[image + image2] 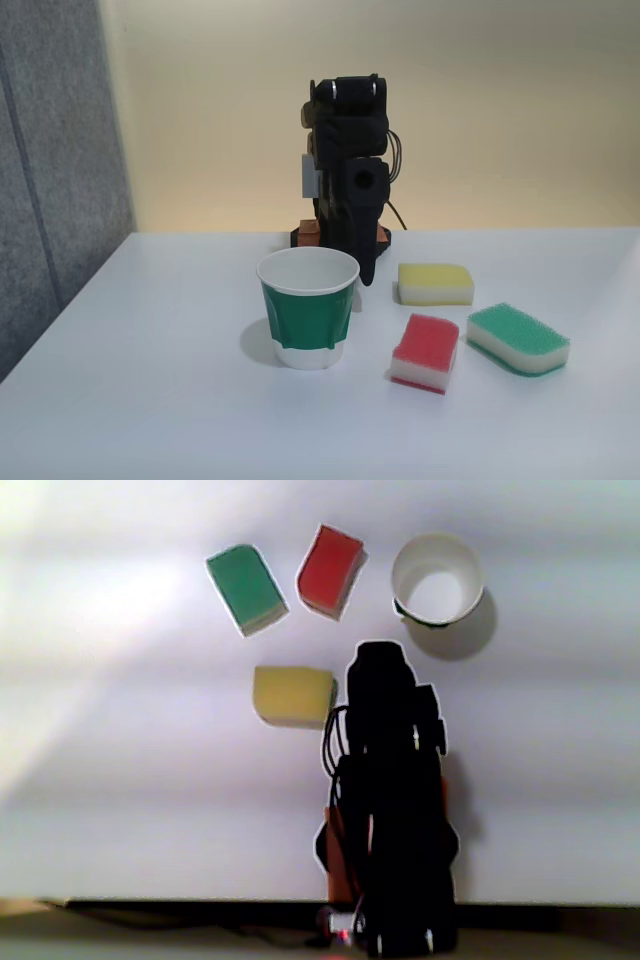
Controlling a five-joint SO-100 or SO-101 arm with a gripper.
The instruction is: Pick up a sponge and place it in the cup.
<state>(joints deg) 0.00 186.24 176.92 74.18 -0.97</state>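
Sponge: rectangular, red scrub top over white foam, lying flat on surface beside cup. End effector state cannot be told.

The cup has a green body, a white rim, a white inside and a white band at its base. The sponge carries a red scrubby top over a white foam layer. The yellow-topped sponge shows pale yellow above white foam, and the green-topped sponge is bright green above white with a thin green edge below. The arm is black with an orange base and a grey patch. The worktop is plain white; the wall behind is cream, beside a grey panel.
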